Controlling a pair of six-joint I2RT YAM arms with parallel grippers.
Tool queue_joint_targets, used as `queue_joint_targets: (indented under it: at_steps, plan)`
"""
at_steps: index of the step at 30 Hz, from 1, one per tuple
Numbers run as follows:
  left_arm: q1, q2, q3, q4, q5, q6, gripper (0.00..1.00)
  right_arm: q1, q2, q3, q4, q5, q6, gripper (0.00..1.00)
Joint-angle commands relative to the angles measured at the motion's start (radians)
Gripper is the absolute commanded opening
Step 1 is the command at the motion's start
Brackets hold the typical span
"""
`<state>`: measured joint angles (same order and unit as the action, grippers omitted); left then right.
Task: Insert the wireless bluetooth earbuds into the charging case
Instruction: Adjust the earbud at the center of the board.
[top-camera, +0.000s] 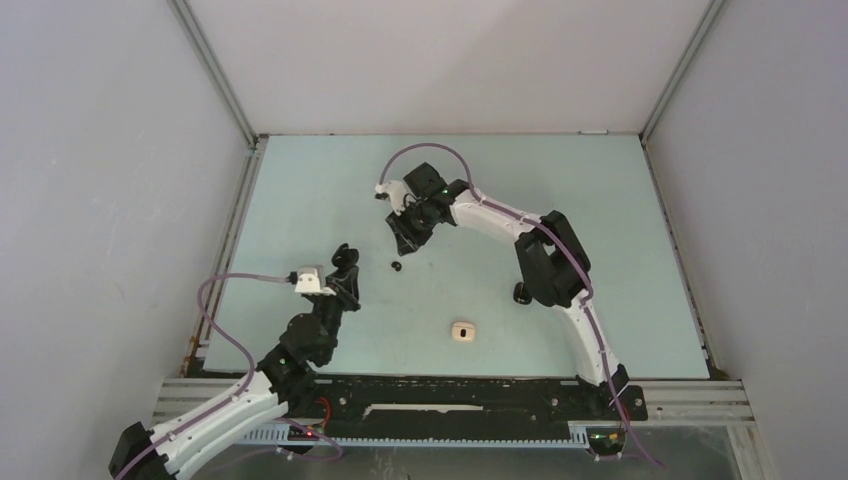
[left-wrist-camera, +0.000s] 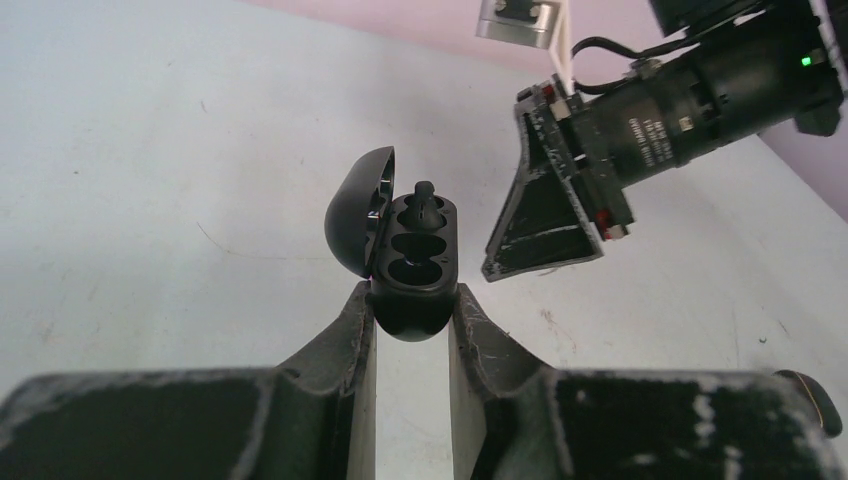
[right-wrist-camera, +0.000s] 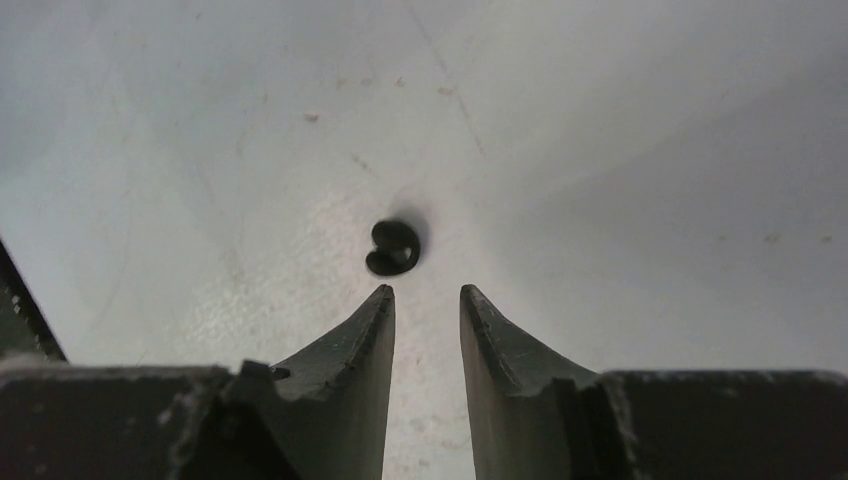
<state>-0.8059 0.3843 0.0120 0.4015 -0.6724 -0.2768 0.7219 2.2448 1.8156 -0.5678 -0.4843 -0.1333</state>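
Note:
My left gripper is shut on the lower end of a black charging case, holding it above the table with its lid swung open to the left. One black earbud stands in the far slot; the near slot looks empty. In the top view the left gripper is at centre left. A second black earbud lies on the table just past my right gripper, which is open with nothing between its fingers. This earbud lies between the two grippers, below the right gripper.
A cream case lies shut on the pale green table, nearer the front. A small dark rounded thing sits beside the right arm's elbow. The right gripper's fingers hang close to the right of the held case.

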Motion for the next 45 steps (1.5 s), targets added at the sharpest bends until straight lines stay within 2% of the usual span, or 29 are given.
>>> queue_joint_targets:
  at_steps: [1,10,15,31,39,45]
  plan:
    - [0.011,-0.03,-0.059,-0.006,-0.052,-0.022,0.0,0.018,0.079,0.144,-0.028,0.082,0.043,0.35]
    - [0.013,0.034,-0.05,0.025,-0.034,-0.022,0.0,0.068,0.187,0.274,-0.077,0.176,0.017,0.42]
    - [0.014,0.029,-0.052,0.027,-0.025,-0.022,0.0,0.095,0.2,0.276,-0.103,0.221,-0.019,0.44]
    - [0.014,0.034,-0.057,0.041,-0.001,-0.029,0.0,0.092,-0.121,-0.174,-0.061,0.346,-0.112,0.44]
    - [0.015,0.055,-0.057,0.06,0.011,-0.029,0.0,0.058,-0.235,-0.322,-0.075,0.354,-0.128,0.44]
    - [0.014,0.074,-0.057,0.077,0.023,-0.03,0.0,-0.025,-0.287,-0.36,-0.098,0.348,-0.134,0.44]
